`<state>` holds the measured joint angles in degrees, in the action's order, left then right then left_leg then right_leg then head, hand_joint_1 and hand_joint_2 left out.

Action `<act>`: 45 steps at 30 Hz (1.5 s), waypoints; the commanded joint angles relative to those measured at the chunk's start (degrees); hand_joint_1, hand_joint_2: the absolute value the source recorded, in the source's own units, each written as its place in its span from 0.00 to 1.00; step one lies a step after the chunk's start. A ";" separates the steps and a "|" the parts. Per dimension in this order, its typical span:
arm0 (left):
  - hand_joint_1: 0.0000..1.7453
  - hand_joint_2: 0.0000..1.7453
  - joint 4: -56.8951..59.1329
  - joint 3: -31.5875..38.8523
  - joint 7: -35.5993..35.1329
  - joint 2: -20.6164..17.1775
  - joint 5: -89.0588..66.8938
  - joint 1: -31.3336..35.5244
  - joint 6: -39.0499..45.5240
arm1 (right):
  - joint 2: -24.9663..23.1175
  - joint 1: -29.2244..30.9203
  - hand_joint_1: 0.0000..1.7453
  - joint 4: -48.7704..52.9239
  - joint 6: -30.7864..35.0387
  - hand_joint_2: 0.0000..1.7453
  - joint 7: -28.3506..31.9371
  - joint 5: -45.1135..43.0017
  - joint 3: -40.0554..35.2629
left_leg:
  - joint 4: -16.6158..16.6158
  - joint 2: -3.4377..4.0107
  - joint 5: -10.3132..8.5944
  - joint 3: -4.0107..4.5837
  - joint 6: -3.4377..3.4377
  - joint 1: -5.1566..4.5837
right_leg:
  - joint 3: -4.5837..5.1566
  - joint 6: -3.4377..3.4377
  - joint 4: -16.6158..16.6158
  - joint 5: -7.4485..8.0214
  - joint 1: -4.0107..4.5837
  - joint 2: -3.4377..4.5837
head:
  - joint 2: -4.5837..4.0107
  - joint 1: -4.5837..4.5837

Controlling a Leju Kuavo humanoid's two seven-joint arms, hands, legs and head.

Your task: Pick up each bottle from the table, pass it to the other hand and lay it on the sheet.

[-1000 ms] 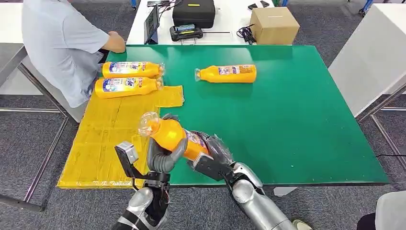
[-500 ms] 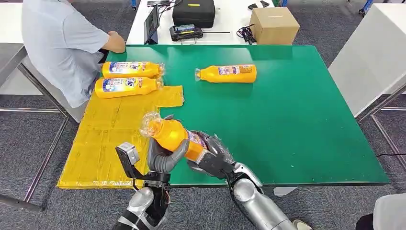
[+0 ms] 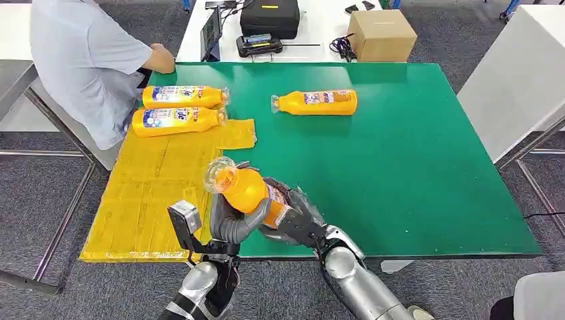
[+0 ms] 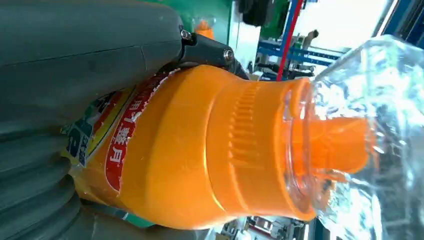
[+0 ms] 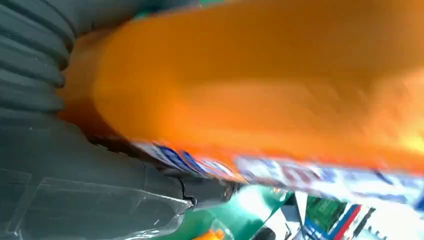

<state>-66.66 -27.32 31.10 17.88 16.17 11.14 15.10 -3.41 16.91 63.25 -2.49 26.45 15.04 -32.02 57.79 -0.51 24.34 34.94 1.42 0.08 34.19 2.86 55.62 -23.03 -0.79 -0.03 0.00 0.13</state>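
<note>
So, checking in from my remote station: going left to right, two orange bottles, the rear bottle [image 3: 183, 97] and the front bottle [image 3: 176, 121], are already lying on their sides at the far end of the yellow sheet [image 3: 143, 200], right beside a seated person [image 3: 83, 60] at the table's corner. I'm counting those as done.

Moving right, I'm mid-handover with the held bottle [image 3: 250, 193], which is hanging tilted over the near edge of the green table [image 3: 413, 167], just beside the sheet, clear cap pointing up and left. My left hand [image 3: 230, 223] is wrapping around the body just below the neck, and the left wrist view is showing its thumb lying along the label. My right hand [image 3: 296, 217] is gripping the lower part of that same bottle, so both hands are closing on it right now. I'm guessing the right needs to let go before the left can carry it over.

Further right, the last bottle [image 3: 316, 102] is lying on the bare table, well apart from the sheet, so that one's still waiting.
</note>
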 commanded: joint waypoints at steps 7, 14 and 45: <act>1.00 1.00 -5.49 1.78 -2.54 -5.54 -5.87 -0.94 4.79 | -0.10 -1.95 0.00 -5.25 5.36 0.00 -1.55 1.88 5.87 | -0.09 0.02 0.06 -0.27 -0.06 0.02 | -0.25 -0.09 -0.09 -0.05 0.03 0.02 | 0.00 -0.02; 1.00 1.00 -3.38 -0.69 -3.00 -6.43 -14.03 0.36 7.27 | -0.19 -3.72 0.00 -2.83 7.91 1.00 -1.64 3.10 11.75 | -0.05 0.00 0.12 -0.32 -0.07 -0.01 | -0.30 -0.12 -0.03 -0.12 0.01 0.00 | 0.00 0.00; 1.00 1.00 17.96 4.06 -30.12 -10.98 -91.88 15.50 22.99 | -1.96 -3.85 0.00 -0.65 7.20 1.00 -0.16 9.64 14.22 | 0.02 0.11 0.11 -0.29 -0.08 0.03 | -0.24 -0.13 0.03 -0.10 0.04 0.08 | 0.00 -0.02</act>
<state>-54.01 -23.32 1.09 8.35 -75.60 23.22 38.32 -5.18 11.11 64.67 5.05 26.34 24.79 -18.82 57.79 -0.53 24.31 34.96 1.43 0.08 34.21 2.86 55.63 -23.03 -0.79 -0.03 0.00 0.11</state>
